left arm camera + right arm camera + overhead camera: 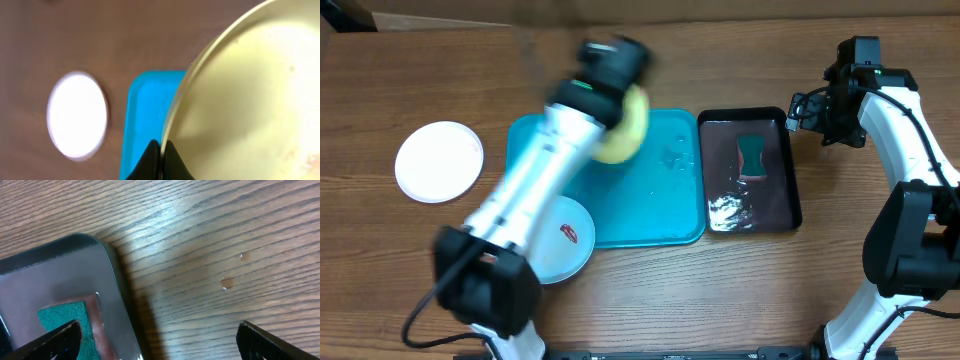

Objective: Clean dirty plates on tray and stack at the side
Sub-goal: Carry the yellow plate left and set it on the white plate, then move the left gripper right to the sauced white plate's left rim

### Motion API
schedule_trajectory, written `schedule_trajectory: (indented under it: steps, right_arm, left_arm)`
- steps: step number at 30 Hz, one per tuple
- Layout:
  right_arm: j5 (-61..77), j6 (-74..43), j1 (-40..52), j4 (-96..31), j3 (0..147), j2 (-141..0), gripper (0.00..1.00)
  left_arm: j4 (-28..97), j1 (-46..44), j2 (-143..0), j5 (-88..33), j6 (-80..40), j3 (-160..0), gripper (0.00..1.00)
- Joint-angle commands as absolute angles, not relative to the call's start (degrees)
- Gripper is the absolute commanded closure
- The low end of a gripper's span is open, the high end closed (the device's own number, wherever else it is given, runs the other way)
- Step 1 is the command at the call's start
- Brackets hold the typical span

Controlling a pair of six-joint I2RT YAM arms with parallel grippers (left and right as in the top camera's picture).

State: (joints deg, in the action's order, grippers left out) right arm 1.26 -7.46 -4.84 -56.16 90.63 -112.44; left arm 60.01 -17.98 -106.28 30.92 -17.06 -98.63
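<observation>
**Yellow-green plate up on its rim, on its way to the stack**

My left gripper is closed down to a sliver on the rim of the pale yellow-green plate, which I hold tilted above the turquoise tray. My right gripper is spread wide with nothing in it, hanging over bare table just beyond the far right corner of the black tray, where the green sponge lies.

I judge this to be the stacking step. A faint reddish mark shows near the plate's lower right in my left wrist view. To do it well I should bring the plate level over the white plate before I let go. The pinch is thin and at one edge only (a hard knock could swivel the plate between my fingers), so I should set it down gently.

On room to move: the white plate sits well to the left on open table, a fair spot for the stack. The pale blue plate, red smear showing, lies at the tray's near left corner under my left arm; whether it rests on the rim I cannot tell, so I should keep clear while swinging left. My right gripper would have to cross the black tray's raised edge to reach the sponge, and a couple of water drops lie on the wood there.
</observation>
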Motion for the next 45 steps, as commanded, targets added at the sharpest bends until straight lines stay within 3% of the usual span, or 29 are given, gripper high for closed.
schedule_trajectory:
  steps: [1, 5, 12, 17, 24, 26, 28, 29, 30, 39, 43, 45]
  right_arm:
    - [1.13, -7.68, -4.8, -55.86, 91.33, -111.98, 0.0]
    - [1.13, -7.68, -4.8, -55.86, 91.33, -111.98, 0.0]
    - [1.13, -7.68, -4.8, -55.86, 91.33, -111.98, 0.0]
    - [1.13, -7.68, -4.8, -55.86, 91.33, -111.98, 0.0]
    - [1.15, -7.68, -4.8, -55.86, 91.33, -111.98, 0.0]
    - [1.13, -7.68, -4.8, -55.86, 91.33, -111.98, 0.0]
    - [1.13, -7.68, -4.8, -55.86, 91.33, -111.98, 0.0]
    - [1.15, -7.68, -4.8, -55.86, 91.33, -111.98, 0.0]
    - [1.13, -7.68, -4.8, -55.86, 91.33, -111.98, 0.0]
    - [1.13, -7.68, -4.8, -55.86, 91.33, -111.98, 0.0]
    - [1.13, -7.68, -4.8, -55.86, 91.33, -111.98, 0.0]
    - [1.13, -7.68, -4.8, -55.86, 91.33, -111.98, 0.0]
  left_arm:
    - [61.98, -2.9, -105.21, 6.26, -21.91, -99.42, 0.96]
    - [64.9, 16.03, -107.57, -8.71, -21.87, -99.42, 0.96]
    - [66.19, 35.73, -111.46, -15.97, -21.63, -99.37, 0.96]
    - [65.8, 41.54, -115.04, -15.44, -21.67, -99.37, 0.96]
    - [61.8, 41.1, -121.14, -12.01, -21.63, -99.37, 0.95]
    - [60.95, 40.84, -121.43, -12.01, -21.21, -99.37, 0.72]
    - [60.88, 40.84, -121.19, -12.12, -21.28, -99.79, 0.33]
    - [61.52, 40.93, -121.12, -12.43, -21.28, -100.53, 0.23]
    - [62.28, 40.91, -121.01, -12.8, -21.26, -101.23, 0.19]
    - [82.13, 39.0, -116.97, -24.73, -19.2, -109.45, 0.31]
    - [92.95, 34.76, -112.86, -24.64, -11.35, -108.07, 0.44]
    - [95.83, 31.64, -110.91, -23.88, -7.92, -106.54, 0.45]
